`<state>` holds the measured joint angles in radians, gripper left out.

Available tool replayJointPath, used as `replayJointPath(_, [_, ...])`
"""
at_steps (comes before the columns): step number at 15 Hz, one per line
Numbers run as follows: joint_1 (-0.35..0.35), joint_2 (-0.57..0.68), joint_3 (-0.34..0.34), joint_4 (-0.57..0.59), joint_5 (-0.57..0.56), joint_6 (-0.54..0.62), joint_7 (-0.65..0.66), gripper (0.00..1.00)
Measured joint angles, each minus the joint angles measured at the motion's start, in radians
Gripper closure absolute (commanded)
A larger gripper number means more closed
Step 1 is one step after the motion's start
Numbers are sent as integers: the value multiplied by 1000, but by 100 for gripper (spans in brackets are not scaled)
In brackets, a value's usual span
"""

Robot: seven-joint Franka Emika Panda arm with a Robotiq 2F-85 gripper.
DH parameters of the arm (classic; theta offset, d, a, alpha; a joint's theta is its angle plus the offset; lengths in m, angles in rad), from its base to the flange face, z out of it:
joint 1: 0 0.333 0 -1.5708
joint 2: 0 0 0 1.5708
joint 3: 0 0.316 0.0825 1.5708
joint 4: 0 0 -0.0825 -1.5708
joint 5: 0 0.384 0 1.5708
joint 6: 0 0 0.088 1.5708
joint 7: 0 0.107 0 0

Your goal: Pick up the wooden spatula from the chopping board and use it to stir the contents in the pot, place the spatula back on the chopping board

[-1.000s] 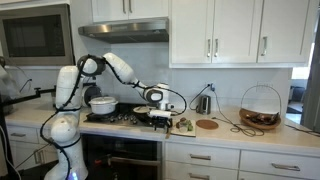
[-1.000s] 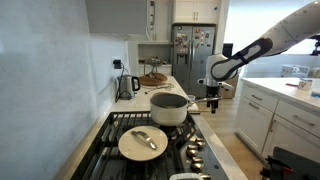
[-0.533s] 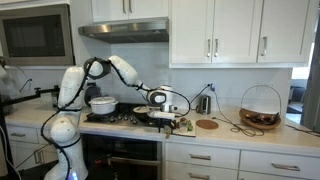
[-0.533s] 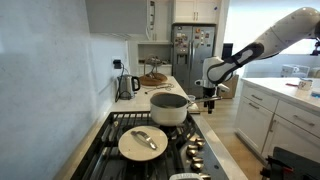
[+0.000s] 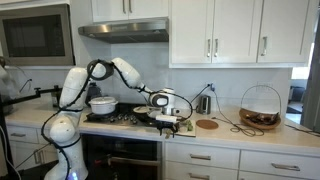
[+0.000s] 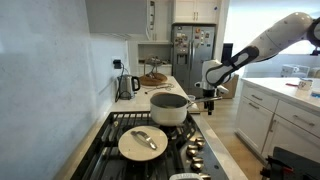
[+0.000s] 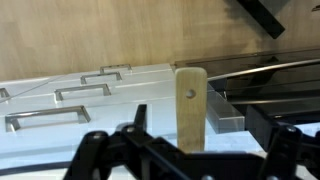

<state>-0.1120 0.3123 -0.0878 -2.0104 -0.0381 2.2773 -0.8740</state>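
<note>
My gripper (image 7: 190, 145) is open over the wooden spatula (image 7: 190, 100); its light-brown handle with a small hole stands up between the dark fingers in the wrist view. In both exterior views the gripper (image 5: 166, 113) (image 6: 208, 94) hangs pointing down at the stove's end, just past the pale wide pot (image 5: 149, 116) (image 6: 168, 107). The spatula (image 6: 209, 105) shows below it as a short light-brown handle. The pale chopping board (image 5: 183, 126) lies on the counter right beside and below the gripper. I cannot tell whether the spatula touches it.
A white rounded pot (image 5: 102, 104) stands on the far burner, and a separate round lid lies on the near stove in an exterior view (image 6: 143, 142). A round wooden disc (image 5: 207, 124), a kettle (image 5: 203, 103) and a wire basket (image 5: 260, 106) stand along the counter. White drawers (image 7: 70, 100) show below.
The gripper has moved a little sideways beside the chopping board and slightly down.
</note>
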Motion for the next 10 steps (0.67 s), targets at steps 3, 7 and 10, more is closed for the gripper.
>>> replayJointPath(3, [-9, 7, 0, 0, 0, 0, 0, 22])
replayJointPath(7, [-10, 11, 3, 0, 0, 0, 0, 45])
replayJointPath(10, [-10, 11, 13, 0, 0, 0, 1, 58])
